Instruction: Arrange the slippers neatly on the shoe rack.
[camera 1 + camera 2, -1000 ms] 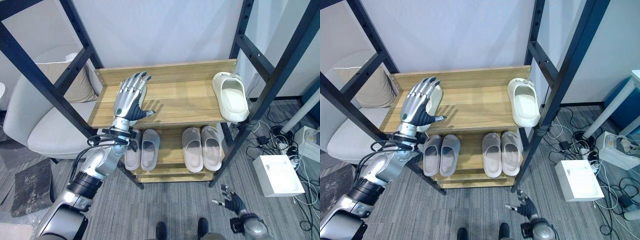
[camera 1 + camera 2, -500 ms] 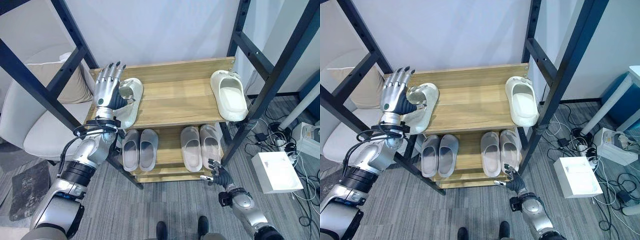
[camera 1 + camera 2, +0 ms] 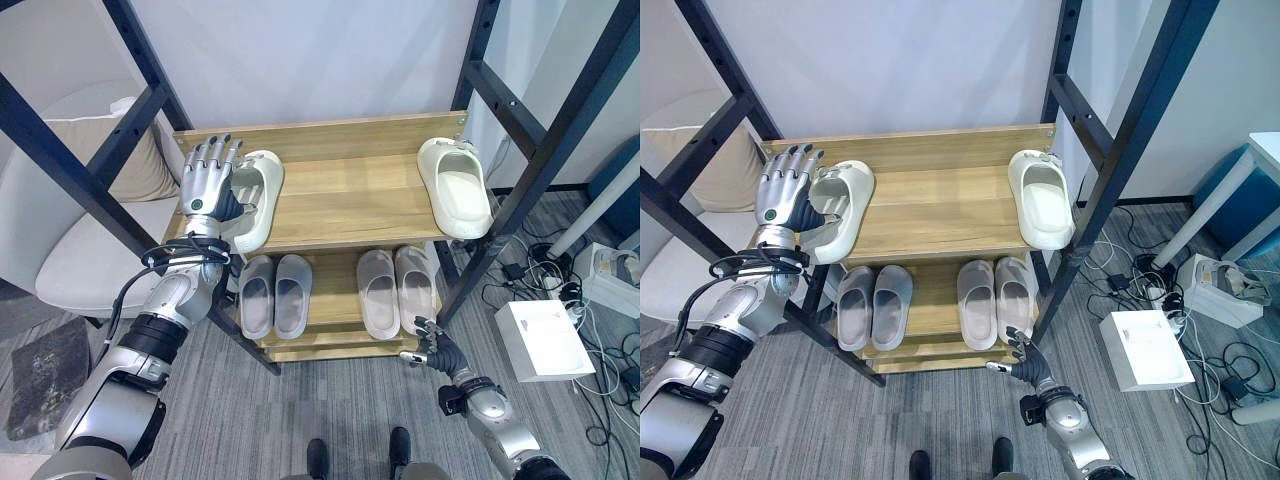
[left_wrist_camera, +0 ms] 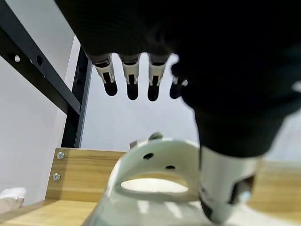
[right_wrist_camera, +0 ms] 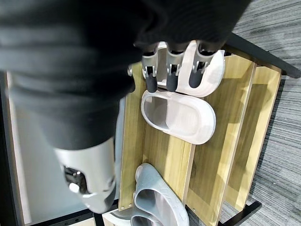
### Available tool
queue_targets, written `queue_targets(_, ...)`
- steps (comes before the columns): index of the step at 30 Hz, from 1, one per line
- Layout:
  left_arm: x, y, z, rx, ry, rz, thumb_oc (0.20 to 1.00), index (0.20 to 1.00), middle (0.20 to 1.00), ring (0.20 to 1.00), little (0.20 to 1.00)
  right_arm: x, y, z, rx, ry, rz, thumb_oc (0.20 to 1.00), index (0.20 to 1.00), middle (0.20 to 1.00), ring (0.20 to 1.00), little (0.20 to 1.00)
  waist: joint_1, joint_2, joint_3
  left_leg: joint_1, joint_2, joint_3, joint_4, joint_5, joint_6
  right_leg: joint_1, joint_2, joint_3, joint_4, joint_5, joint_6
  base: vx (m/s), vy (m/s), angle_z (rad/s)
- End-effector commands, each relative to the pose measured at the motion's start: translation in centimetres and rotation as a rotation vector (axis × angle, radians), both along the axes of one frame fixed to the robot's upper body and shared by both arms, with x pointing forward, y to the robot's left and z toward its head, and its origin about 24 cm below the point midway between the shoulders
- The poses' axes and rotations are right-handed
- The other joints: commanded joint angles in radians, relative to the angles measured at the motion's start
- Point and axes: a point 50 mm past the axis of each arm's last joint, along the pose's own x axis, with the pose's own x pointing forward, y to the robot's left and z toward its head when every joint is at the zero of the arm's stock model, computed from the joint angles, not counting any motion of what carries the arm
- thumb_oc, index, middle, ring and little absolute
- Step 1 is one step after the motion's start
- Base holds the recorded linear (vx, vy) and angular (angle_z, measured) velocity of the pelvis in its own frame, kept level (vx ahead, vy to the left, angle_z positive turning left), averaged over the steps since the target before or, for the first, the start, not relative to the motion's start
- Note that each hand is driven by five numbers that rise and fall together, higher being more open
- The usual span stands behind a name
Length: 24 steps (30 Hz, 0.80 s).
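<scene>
The left hand (image 3: 207, 186), fingers straight and spread, stands beside the left cream slipper (image 3: 253, 196) at the upper left of the frame. Its mate (image 3: 455, 186) lies at the upper right, on the same top shelf (image 3: 345, 205). The next step, I think, is bringing the pair together, while the right hand (image 3: 433, 349), fingers relaxed, hangs low near the bottom shelf.

Shoe rack (image 3: 330, 190): wooden shelves in a black frame. On its top shelf, one cream slipper (image 3: 250, 198) is set at the left end, toe toward the rear, and a second cream slipper (image 3: 455, 187) is laid at the right end, well apart from the first. On the shelf below, a grey pair (image 3: 275, 295) is placed left and a paler pair (image 3: 396, 291) right, each side by side.
</scene>
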Motion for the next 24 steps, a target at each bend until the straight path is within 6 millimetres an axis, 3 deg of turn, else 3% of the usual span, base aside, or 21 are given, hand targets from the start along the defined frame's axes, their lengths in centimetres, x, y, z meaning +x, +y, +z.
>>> queue_targets(1, 1.2, 2.4, 4.7, 0.082, -0.112, 0.111, 1.000, 1.000, 1.000, 1.000, 1.000, 2.2, 1.8, 3.2, 0.067, -0.173, 0.061, 1.000, 1.000, 1.000, 1.000, 1.000, -0.009, -0.025, 0.028, 0.062, -0.036, 0.012, -0.002, -0.100, -0.009, 0.096, -0.024, -0.015, 0.001, -0.118, 0.082, -0.01, 0.024, -0.05)
queue_targets(13, 3.0, 3.0, 6.9, 0.203, -0.064, 0.196, 1.000, 1.000, 1.000, 1.000, 1.000, 1.2, 0.5, 3.2, 0.076, -0.164, 0.046, 1.000, 1.000, 1.000, 1.000, 1.000, -0.048, -0.017, 0.048, 0.038, -0.038, 0.035, -0.002, -0.100, -0.004, 0.057, -0.026, 0.008, 0.003, -0.102, 0.091, -0.01, 0.015, -0.05)
queue_targets(24, 3.5, 2.8, 10.0, 0.167, -0.126, 0.214, 1.000, 1.000, 1.000, 1.000, 1.000, 0.8, 0.2, 3.3, 0.092, -0.165, 0.047, 1.000, 1.000, 1.000, 1.000, 1.000, -0.061, -0.016, 0.061, -0.001, -0.041, 0.047, -0.002, -0.094, 0.003, 0.004, -0.026, 0.028, 0.010, -0.088, 0.096, 0.00, 0.004, -0.02)
